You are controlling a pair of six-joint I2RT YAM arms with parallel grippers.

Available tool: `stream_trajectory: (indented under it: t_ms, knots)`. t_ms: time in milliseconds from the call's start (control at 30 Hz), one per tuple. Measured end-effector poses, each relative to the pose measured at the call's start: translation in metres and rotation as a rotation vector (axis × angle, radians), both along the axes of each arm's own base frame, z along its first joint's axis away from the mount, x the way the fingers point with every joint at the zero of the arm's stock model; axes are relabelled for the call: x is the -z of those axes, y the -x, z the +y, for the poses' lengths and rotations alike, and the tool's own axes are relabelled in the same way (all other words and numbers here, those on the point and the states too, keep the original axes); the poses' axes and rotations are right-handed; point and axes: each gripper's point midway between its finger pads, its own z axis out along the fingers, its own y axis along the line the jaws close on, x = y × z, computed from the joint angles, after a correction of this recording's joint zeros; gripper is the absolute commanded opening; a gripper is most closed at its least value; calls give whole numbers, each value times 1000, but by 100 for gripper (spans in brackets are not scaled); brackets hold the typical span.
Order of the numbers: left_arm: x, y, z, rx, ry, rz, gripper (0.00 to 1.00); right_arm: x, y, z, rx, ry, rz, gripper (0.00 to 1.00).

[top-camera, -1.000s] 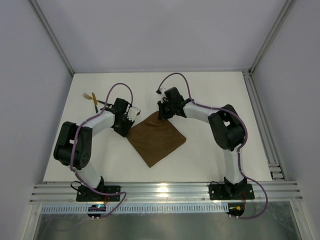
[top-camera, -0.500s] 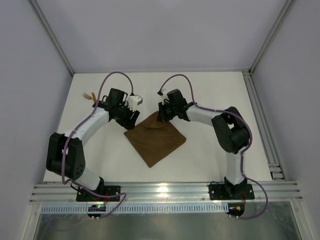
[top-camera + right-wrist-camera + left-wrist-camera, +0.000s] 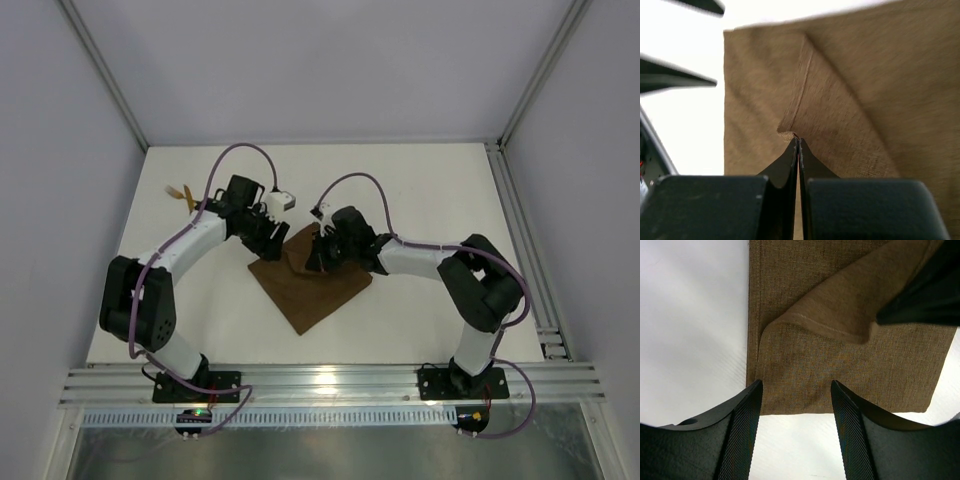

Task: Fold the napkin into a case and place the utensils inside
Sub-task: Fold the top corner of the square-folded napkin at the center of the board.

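The left arm rises from its base at the near left, its elbow pushed out to the left. Its forearm runs far and to the right, ending at the left gripper [image 3: 277, 238] above the far-left edge of the napkin [image 3: 322, 296]. In the left wrist view its two black fingers [image 3: 740, 430] stand apart with nothing between them, hanging over an edge of the cloth and gripping nothing.

The right arm rises from its base at the near right and bends sharply at an elbow on the right. Its forearm stretches left, low over the worktop [image 3: 430, 190]. The right gripper [image 3: 798, 141] is pressed closed, and the right wrist view shows a corner of a turned-over flap of the napkin pinched at its fingertips. That flap lies lifted and doubled back over the cloth beneath, leaving a diagonal edge.

The dark-brown napkin lies at the middle of the worktop, set as a diamond, between the two grippers. The utensils [image 3: 180, 192] lie at the far left, well apart from the napkin, partly hidden behind the left arm's cable.

A small white block [image 3: 283, 200] sits on the left wrist, too small to read for markings.
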Motion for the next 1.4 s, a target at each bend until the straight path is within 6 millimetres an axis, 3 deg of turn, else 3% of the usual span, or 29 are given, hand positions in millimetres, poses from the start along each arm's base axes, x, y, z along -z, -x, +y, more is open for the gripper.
stream_trajectory:
  t_ms: [233, 500, 900, 1400]
  knots:
    - [3, -2, 7, -34, -33, -4, 58, 16, 60, 9, -57, 1, 73, 3]
    - [15, 10, 28, -75, -117, -4, 57, 4, 101, 15, -137, -24, 71, 3]
    - [24, 18, 61, -153, -201, -8, 54, 8, 139, 20, -283, -5, 82, 3]
    - [30, 13, 64, -164, -222, -21, 54, 24, 152, 5, -383, 78, 75, 3]
